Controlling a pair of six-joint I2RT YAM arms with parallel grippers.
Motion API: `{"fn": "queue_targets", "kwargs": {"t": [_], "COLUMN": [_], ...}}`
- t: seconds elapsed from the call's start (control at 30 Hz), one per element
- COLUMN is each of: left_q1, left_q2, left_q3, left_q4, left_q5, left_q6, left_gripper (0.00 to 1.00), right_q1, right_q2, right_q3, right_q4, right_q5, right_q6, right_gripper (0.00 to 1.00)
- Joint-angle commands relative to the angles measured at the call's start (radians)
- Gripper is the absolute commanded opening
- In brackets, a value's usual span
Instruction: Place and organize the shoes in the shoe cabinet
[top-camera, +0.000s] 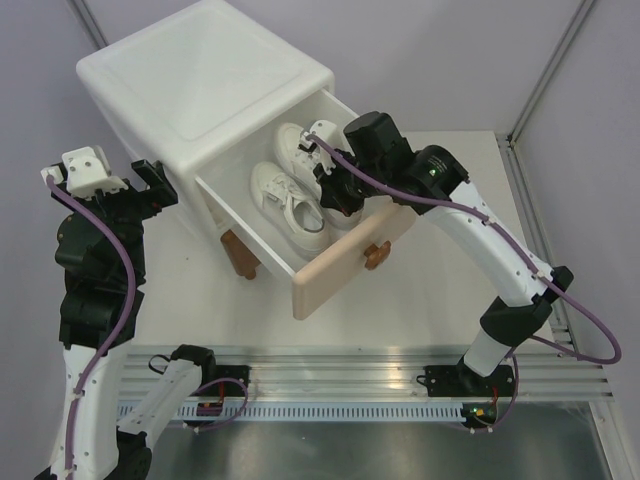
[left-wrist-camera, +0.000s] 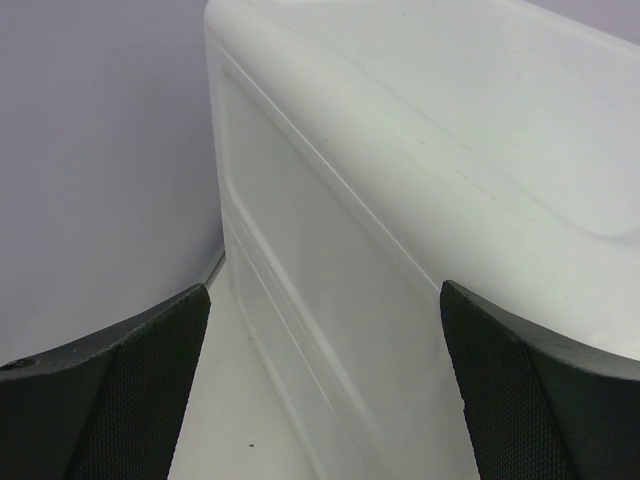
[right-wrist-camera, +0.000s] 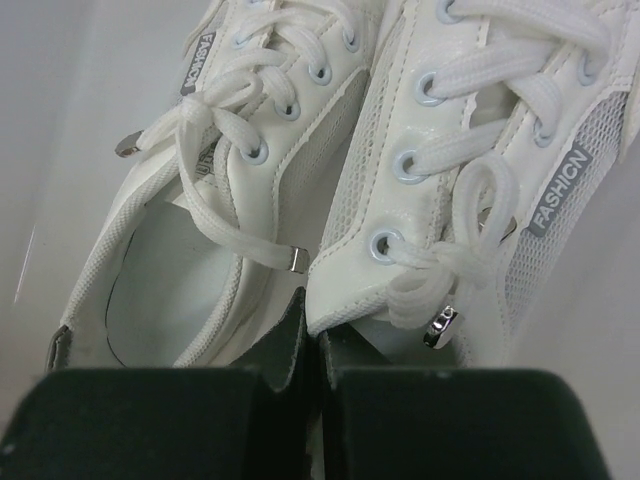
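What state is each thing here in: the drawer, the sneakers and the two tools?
Top drawer: pulled open.
White sneakers: both inside the drawer, side by side, laced.
Left tool: open, empty, beside the cabinet.
Right tool: shut, close over the sneakers.

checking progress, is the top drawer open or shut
Open: the beige-fronted drawer is pulled out of the cabinet, both white sneakers lying inside.

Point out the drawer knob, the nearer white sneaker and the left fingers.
drawer knob (top-camera: 376, 254): top view, brown middle.
nearer white sneaker (top-camera: 286, 198): top view, laces.
left fingers (left-wrist-camera: 130, 390): left wrist view, dark pad.
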Motion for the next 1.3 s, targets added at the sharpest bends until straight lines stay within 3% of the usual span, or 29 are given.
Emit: {"fn": "queue_targets", "kwargs": {"t": [0.0, 0.53, 0.9, 1.27], "left_q1": [-0.006, -0.006, -0.006, -0.006], "left_q2": [0.011, 0.049, 0.043, 0.049], "left_q3": [0.014, 0.044, 0.038, 0.024], "left_q4": [0.017, 0.011, 0.011, 0.015], "left_q5": [0.03, 0.037, 0.037, 0.045], "left_q6": [0.011, 0.029, 0.027, 0.038], "left_gripper": [1.0, 1.0, 1.0, 1.0], "right_q1": [0.029, 0.046, 0.094, 0.137], "right_q2": [0.019, 0.002, 0.036, 0.023], "right_q3": [0.061, 0.032, 0.118, 0.109], "right_q4": [0.059, 0.007, 0.032, 0.021], "right_q5": [0.064, 0.245, 0.262, 0.47], "right_q6": [-0.039, -0.053, -0.063, -0.1], "right_gripper": [0.0, 0.01, 0.0, 0.01]}}
